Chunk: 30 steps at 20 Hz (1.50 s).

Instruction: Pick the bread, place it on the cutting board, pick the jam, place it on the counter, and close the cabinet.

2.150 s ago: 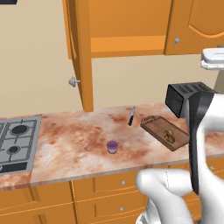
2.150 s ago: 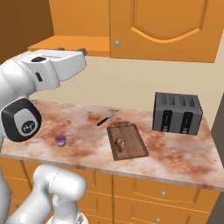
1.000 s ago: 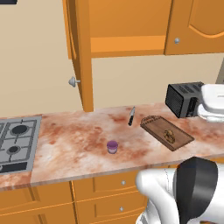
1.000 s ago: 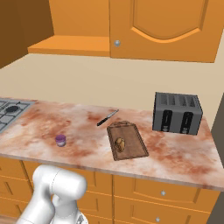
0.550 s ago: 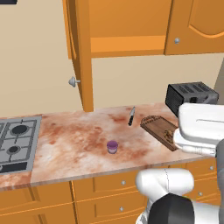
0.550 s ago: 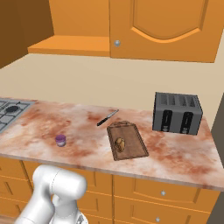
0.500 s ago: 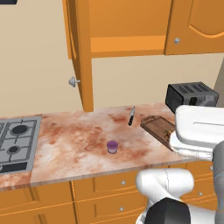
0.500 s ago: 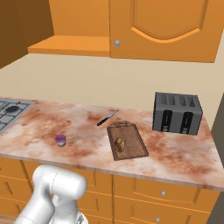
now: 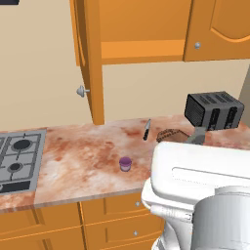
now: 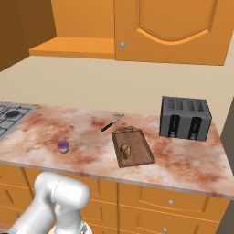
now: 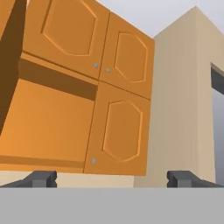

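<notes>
The bread (image 10: 124, 150) lies on the cutting board (image 10: 133, 146), right of the counter's middle. A corner of the cutting board (image 9: 171, 134) shows past my white arm. The purple jam (image 10: 63, 146) jar stands alone on the counter (image 10: 82, 132) near its front edge, and the jam (image 9: 125, 163) sits left of my arm. The cabinet (image 9: 91, 58) door stands open, its knob (image 9: 82, 91) facing left. In the hand view my gripper (image 11: 111, 180) is open with nothing between its fingertips (image 11: 42, 178), and it looks up at the cabinet (image 11: 48, 113) from well below.
A black toaster (image 10: 185, 118) stands at the back right. A knife (image 10: 112, 123) lies behind the board. The gas hob (image 9: 17, 156) is at the left end. Closed wall cabinet doors (image 10: 169, 27) hang above the toaster. My arm's bulky white link (image 9: 200, 180) fills the lower right.
My arm has swung down from high over the counter to low at the right of the left base view. The bread, jam, board and cabinet door have not moved.
</notes>
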{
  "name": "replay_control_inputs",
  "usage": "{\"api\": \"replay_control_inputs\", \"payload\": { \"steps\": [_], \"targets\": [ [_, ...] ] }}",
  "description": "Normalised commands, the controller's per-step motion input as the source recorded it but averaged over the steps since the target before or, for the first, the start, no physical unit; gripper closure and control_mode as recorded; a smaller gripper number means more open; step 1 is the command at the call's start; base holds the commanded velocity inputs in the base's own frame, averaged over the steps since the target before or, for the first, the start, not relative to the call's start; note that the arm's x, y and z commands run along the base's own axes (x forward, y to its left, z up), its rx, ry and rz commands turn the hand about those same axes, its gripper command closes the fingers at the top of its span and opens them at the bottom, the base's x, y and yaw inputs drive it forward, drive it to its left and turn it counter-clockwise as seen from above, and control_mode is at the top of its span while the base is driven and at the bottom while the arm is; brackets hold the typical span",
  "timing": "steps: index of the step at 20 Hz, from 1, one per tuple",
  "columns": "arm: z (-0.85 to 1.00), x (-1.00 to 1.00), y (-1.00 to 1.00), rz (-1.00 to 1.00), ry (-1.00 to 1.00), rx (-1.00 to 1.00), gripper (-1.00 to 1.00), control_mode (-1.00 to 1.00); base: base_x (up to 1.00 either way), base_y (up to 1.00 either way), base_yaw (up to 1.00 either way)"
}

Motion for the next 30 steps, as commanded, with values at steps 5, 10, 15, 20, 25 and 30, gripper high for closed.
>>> {"api": "replay_control_inputs", "payload": {
  "steps": [5,10,15,20,25,30],
  "targets": [
    [0.00,-0.09,0.49,0.00,0.00,0.00,-1.00,-1.00,0.00,0.00,0.00],
    [0.00,0.00,0.40,-0.04,0.00,0.00,-1.00,-1.00,0.00,0.00,0.00],
    [-0.07,0.02,0.56,-0.09,0.00,0.00,-1.00,-1.00,0.00,0.00,0.00],
    [-0.07,0.02,0.40,-0.09,-0.01,0.00,-1.00,-1.00,0.00,0.00,0.00],
    [-0.08,0.07,0.38,-0.10,-0.01,0.00,-1.00,-1.00,0.00,0.00,0.00],
    [-0.05,0.18,0.26,-0.09,-0.03,0.01,-1.00,-1.00,0.00,0.00,0.00]
  ]
}}
